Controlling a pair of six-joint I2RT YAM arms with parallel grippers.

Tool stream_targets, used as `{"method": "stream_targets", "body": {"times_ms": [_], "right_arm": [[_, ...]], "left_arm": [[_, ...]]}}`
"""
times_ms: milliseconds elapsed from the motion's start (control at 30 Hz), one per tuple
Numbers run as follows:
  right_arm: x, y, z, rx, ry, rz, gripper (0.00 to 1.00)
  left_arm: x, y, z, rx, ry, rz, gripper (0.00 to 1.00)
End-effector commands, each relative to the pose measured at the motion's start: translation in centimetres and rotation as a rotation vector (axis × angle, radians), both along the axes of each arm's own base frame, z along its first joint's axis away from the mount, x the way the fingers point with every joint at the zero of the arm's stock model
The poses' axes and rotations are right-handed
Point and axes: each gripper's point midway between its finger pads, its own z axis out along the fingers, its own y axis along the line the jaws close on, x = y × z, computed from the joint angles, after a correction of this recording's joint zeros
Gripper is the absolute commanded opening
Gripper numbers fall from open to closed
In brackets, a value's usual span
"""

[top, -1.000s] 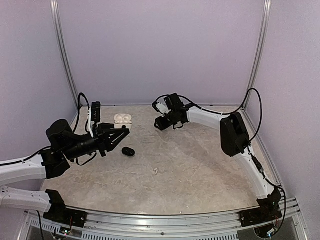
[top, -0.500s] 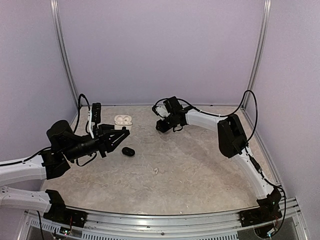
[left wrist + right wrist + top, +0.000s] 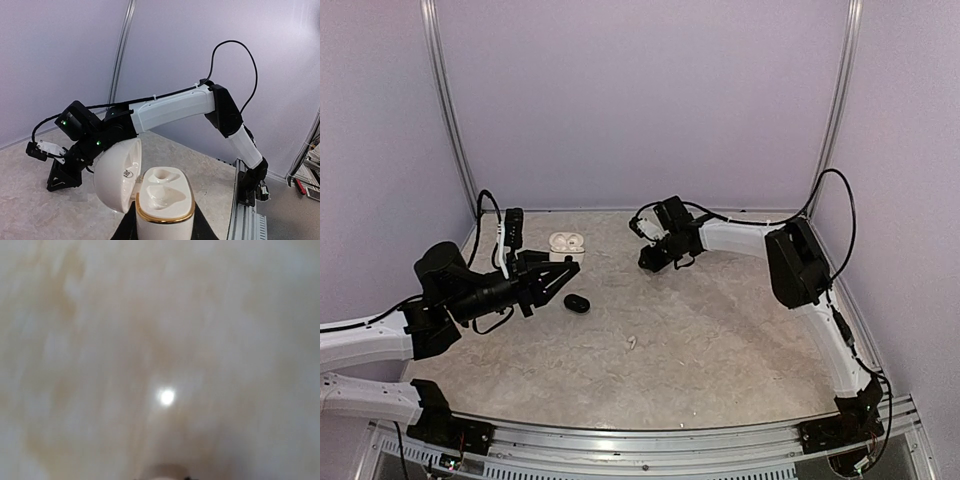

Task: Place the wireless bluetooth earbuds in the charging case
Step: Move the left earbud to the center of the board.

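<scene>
- My left gripper (image 3: 570, 263) is closed tight on the base of the white charging case (image 3: 164, 200), whose lid is swung open.
- My right gripper (image 3: 653, 262) points down at the table (image 3: 720, 330). Its camera is blurred, so I cannot tell how its jaws stand.
- One white earbud (image 3: 632, 343) lies on the table, well apart from both grippers.
- A black oval thing (image 3: 577, 302) lies near my left gripper.
</scene>
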Motion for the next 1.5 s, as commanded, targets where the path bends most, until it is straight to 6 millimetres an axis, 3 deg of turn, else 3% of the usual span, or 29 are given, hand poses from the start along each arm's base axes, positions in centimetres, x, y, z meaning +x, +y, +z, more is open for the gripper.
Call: {"method": "stream_targets", "body": {"times_ms": [0,233,467,667,967,1467], "right_arm": [[-5.0,-2.2,0.1,-0.035,0.126,0.03,0.11],[-13.1,-6.0,1.2,-0.045,0.25,0.037,0.11],[-21.5,-8.4,2.4,-0.106,0.311,0.065,0.11],[-26.3,-10.2,1.5,-0.218,0.351,0.064,0.12],[-28.6,-10.9,-0.3,-0.374,0.345,0.088,0.13],[-29.0,-10.7,0.5,-0.474,0.38,0.128,0.34]], "left_arm": [[0.0,0.2,0.4,-0.012,-0.025,0.003,0.0],[-0.3,-0.2,0.6,-0.014,-0.034,-0.019,0.0],[-0.4,-0.4,0.5,-0.013,-0.034,-0.029,0.0],[-0.5,-0.6,0.3,-0.013,-0.034,-0.038,0.0],[-0.6,-1.1,0.1,-0.005,-0.034,-0.048,0.0],[-0.7,-1.0,0.2,-0.001,-0.042,-0.044,0.0]]}}
